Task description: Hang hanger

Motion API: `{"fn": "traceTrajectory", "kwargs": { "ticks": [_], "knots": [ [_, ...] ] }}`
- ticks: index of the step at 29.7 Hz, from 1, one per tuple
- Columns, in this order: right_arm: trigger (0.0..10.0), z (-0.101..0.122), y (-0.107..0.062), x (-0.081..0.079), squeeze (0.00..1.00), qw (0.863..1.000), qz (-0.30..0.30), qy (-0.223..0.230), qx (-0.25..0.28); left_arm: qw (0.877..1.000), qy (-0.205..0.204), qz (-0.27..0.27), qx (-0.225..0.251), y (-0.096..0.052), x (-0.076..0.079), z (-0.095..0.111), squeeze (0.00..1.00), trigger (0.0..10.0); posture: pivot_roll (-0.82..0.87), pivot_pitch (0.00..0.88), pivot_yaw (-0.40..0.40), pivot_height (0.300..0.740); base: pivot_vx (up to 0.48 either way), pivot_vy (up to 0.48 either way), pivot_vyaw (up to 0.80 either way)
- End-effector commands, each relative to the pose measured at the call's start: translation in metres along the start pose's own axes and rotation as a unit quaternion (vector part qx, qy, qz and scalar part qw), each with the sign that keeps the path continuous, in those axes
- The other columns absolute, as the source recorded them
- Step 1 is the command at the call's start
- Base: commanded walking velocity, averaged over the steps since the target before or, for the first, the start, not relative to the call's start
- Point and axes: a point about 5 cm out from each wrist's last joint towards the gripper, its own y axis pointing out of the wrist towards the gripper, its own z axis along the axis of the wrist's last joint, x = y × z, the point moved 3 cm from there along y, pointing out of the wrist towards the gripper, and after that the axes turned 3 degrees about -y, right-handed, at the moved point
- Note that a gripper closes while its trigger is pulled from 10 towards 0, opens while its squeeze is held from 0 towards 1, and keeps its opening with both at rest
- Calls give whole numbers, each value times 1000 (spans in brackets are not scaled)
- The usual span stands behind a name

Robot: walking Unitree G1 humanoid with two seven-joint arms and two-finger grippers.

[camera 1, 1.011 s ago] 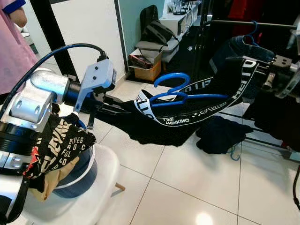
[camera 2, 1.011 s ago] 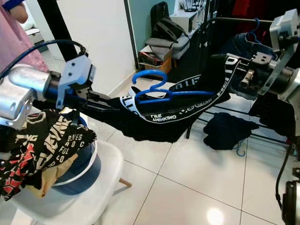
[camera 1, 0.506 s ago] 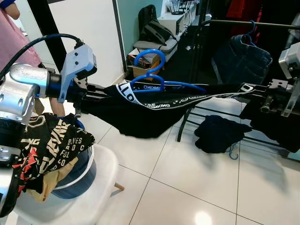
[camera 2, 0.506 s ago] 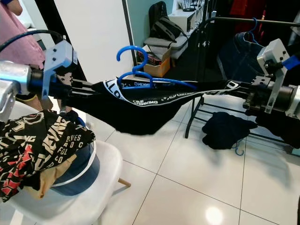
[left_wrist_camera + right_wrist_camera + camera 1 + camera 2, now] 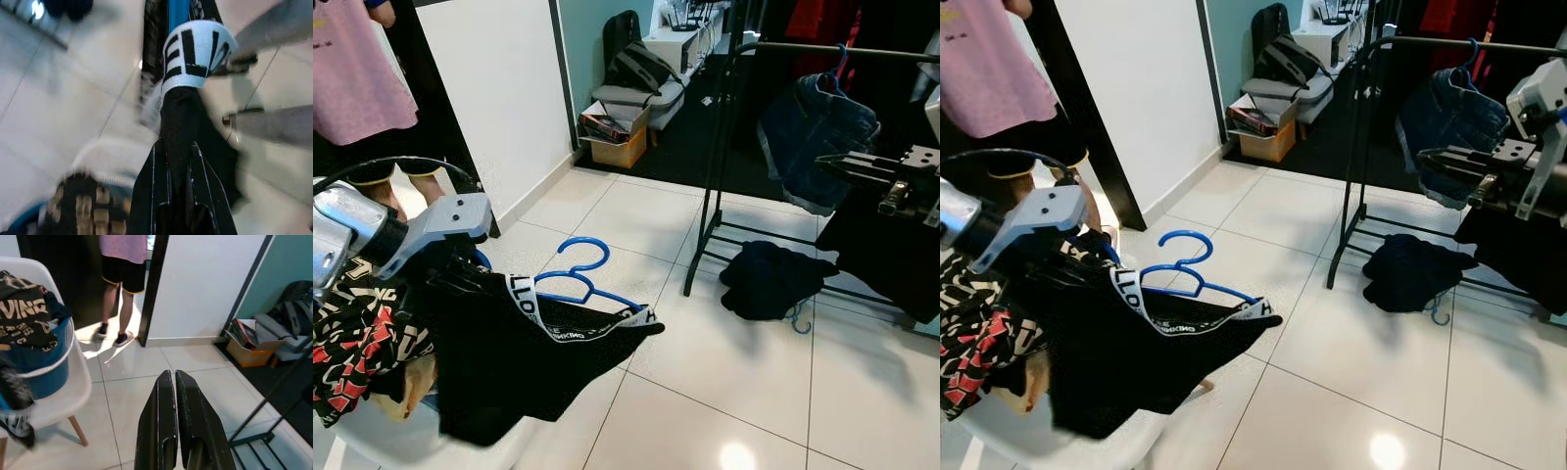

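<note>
A blue hanger sits inside a black garment with a white lettered waistband. The garment hangs limp over the white chair at lower left, and its free end droops toward the floor. My left gripper is shut on one end of the garment, low beside the chair. My right gripper is held high at the right, in front of the black clothes rail, its fingers shut on nothing.
Jeans hang from the rail on another blue hanger. A dark garment lies on the rack's base. The white chair holds a blue bucket of clothes. A person in a pink shirt stands at far left. Boxes and bags line the back wall.
My right gripper has let go of the garment and pulled back toward the rail. My left arm has swung down toward the chair, and the garment with its hanger now droops from it.
</note>
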Motion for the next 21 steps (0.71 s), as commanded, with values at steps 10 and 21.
{"fn": "traceTrajectory", "kwargs": {
  "ticks": [10,21],
  "knots": [
    [10000,0,-4,-78,1000,963,254,91,22,991,-23,34,131,16,-3,23,0,10000,-111,0,59,740,0,0,0],
    [10000,-1,-3,-99,1000,933,345,100,-14,988,5,-3,155,39,10,43,0,10000,-114,0,47,740,0,0,0]
  ]
}}
